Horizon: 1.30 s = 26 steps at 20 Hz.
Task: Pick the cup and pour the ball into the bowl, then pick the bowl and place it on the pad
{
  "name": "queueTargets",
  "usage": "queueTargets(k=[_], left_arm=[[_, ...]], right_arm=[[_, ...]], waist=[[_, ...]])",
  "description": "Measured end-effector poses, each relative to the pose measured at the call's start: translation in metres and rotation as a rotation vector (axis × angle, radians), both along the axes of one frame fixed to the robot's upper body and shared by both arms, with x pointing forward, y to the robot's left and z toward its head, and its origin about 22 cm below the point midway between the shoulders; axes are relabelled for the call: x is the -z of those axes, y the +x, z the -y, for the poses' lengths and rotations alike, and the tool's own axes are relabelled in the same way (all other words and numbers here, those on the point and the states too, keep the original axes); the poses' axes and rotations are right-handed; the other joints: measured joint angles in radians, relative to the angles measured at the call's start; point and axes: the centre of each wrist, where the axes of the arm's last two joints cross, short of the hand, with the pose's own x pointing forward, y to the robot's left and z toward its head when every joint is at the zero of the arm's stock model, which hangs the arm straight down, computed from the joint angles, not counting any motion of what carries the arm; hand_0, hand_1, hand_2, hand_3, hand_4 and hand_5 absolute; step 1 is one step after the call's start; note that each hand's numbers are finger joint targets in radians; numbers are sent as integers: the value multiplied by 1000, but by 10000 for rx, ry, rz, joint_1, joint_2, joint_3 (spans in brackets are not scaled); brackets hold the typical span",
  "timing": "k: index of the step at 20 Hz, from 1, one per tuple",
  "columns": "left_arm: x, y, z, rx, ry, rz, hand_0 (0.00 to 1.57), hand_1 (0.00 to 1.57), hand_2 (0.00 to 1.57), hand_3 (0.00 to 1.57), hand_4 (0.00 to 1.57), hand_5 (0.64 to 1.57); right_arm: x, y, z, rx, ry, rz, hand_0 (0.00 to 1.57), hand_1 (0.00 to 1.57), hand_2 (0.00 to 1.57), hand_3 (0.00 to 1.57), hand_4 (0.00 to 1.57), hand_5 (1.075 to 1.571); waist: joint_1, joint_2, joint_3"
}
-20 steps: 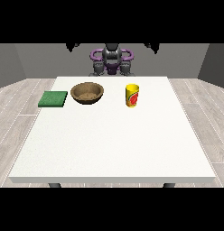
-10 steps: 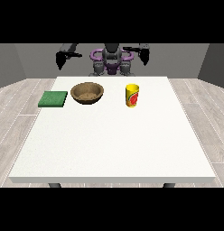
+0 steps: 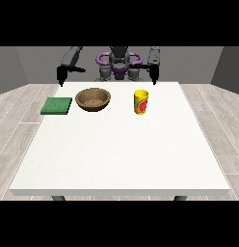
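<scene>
A yellow cup with a red mark stands upright on the white table, right of the middle at the far side. No ball shows from here. A brown bowl sits to the cup's left, and a flat green pad lies left of the bowl. The hand at the view's right hangs behind the table's far edge, above and behind the cup and apart from it, its fingers pointing down. The hand at the view's left hangs behind the far left corner, beyond the pad, holding nothing.
The robot's torso stands behind the middle of the far edge. Wooden floor surrounds the table. The table's near half is bare white surface.
Both arms have swung from a raised, spread pose down and forward; the hands now hang lower, near the table's far edge. Cup, bowl and pad have not moved.
</scene>
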Motion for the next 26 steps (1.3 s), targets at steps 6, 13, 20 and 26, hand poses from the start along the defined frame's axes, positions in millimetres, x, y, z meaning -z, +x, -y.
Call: queueTargets(k=[6,13,20,26], left_arm=[[0,30,-9,-359,46,604,0,0,0,0,0,1440],[8,54,-40,-826,84,1092,0,0,0,0,0,1410],[9,76,-50,-1312,24,1564,0,0,0,0,0,1392],[6,88,-47,-1378,58,1855,0,0,0,0,0,1458]], right_arm=[[2,19,0,-227,86,797,0,0,0,0,0,1547],[5,30,2,-563,139,1282,0,0,0,0,0,1547],[-2,42,4,-871,142,1965,0,0,0,0,0,1549],[-5,46,20,-925,59,2314,0,0,0,0,0,1541]], waist=[[-187,969,0],[-426,1627,0],[-858,2365,-2],[-1019,2729,-37]])
